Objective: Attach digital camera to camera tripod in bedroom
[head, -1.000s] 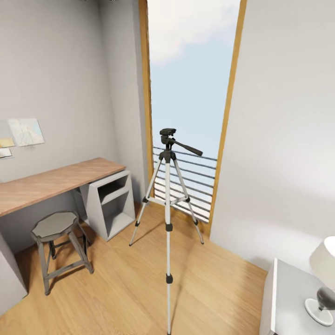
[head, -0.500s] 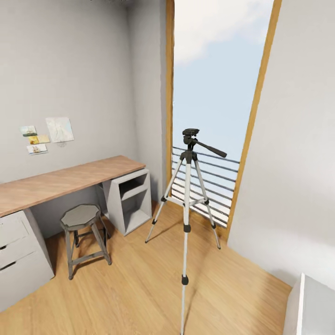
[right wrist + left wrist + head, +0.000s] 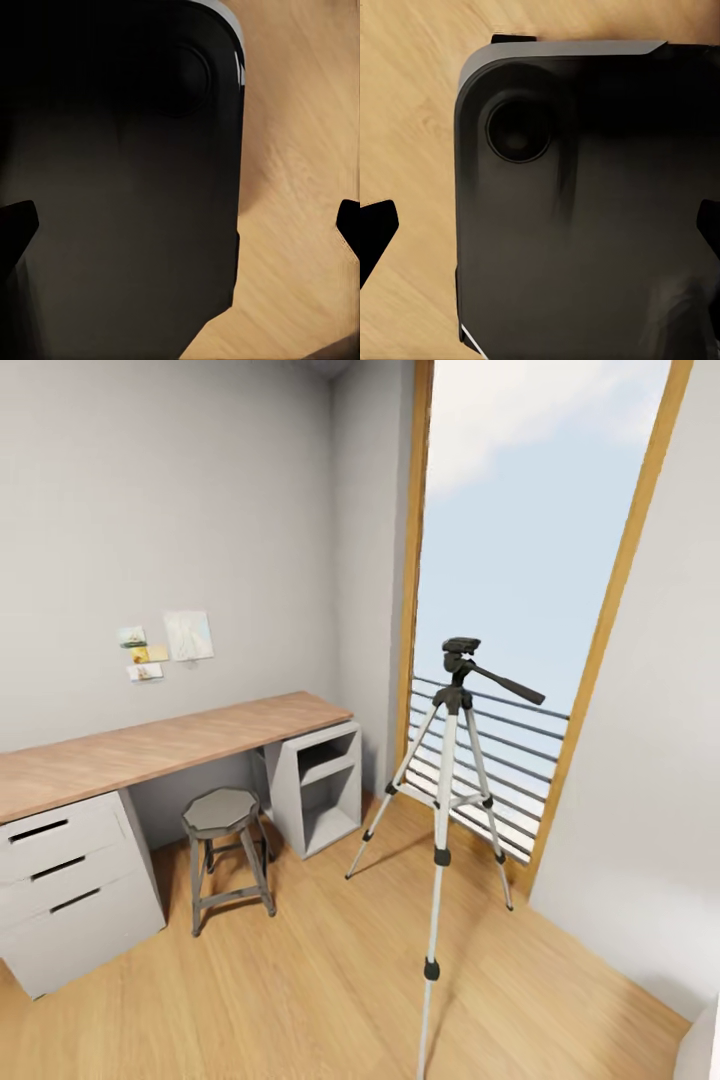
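Head cam: camera tripod (image 3: 447,830) stands on the light wood floor (image 3: 300,1000) in the bedroom, just in front of the tall wood-framed window (image 3: 530,590). Three silver legs spread, black feet on the floor, the nearest leg running down toward me. Black head on top with the pan handle (image 3: 508,683) angled out toward the window's right side. The head carries no load. Grey railing (image 3: 490,760) behind it, low in the window opening.

Left of the tripod: wall-mounted wooden desk (image 3: 150,745) along the grey wall, white open shelf unit (image 3: 315,785) under its window end, white drawer unit (image 3: 70,885) under the near end. Grey octagonal stool (image 3: 225,840) sits between them, just in front of the desk. A few small pictures (image 3: 165,645) are pinned on the wall above the desk.

Left wrist cam: my left gripper (image 3: 540,229) points down at the floor and at a dark rounded part of my own base (image 3: 585,210). Fingertips (image 3: 375,225) show at both frame edges, spread wide, nothing between them.

Right wrist cam: same story for my right gripper (image 3: 180,225). Fingertips (image 3: 19,221) wide apart at the edges, holding nothing, dark base panel and wood floor beyond.

Digital camera: I can't locate it from here.
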Available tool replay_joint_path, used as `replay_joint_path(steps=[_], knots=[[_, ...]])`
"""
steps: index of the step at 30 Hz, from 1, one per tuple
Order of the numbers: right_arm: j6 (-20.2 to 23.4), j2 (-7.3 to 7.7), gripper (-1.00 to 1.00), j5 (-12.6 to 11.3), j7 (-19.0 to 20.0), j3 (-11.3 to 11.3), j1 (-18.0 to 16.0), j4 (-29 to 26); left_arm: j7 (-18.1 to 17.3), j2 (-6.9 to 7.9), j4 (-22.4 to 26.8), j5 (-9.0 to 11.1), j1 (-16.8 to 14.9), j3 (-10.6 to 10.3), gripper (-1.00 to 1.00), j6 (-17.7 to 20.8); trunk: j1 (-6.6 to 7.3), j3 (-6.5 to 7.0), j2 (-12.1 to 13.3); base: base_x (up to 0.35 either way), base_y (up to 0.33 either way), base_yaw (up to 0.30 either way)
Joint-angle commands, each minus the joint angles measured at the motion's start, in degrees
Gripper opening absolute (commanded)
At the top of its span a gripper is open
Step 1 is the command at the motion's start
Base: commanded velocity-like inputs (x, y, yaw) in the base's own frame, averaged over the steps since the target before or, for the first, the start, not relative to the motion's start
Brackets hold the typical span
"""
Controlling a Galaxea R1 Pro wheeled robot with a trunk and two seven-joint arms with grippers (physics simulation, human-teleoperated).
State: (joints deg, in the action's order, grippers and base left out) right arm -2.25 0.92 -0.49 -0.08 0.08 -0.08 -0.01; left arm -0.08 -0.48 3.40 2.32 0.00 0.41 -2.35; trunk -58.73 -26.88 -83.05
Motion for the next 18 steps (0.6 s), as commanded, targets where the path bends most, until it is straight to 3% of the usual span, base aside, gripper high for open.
replay_joint_path(steps=[1,18], knots=[[-0.17,0.01,1.0,-0.05,-0.01,0.01,-0.01,0.01,-0.01,-0.01,0.03,0.24,0.0,0.02,1.0,-0.11,0.0,-0.05,-0.02,0.0,0.0,0.273],[-0.17,0.05,1.0,-0.05,-0.01,0.0,-0.01,0.01,-0.01,0.04,0.03,0.29,0.0,0.02,1.0,-0.11,0.0,-0.05,-0.02,0.0,0.0,0.273]])
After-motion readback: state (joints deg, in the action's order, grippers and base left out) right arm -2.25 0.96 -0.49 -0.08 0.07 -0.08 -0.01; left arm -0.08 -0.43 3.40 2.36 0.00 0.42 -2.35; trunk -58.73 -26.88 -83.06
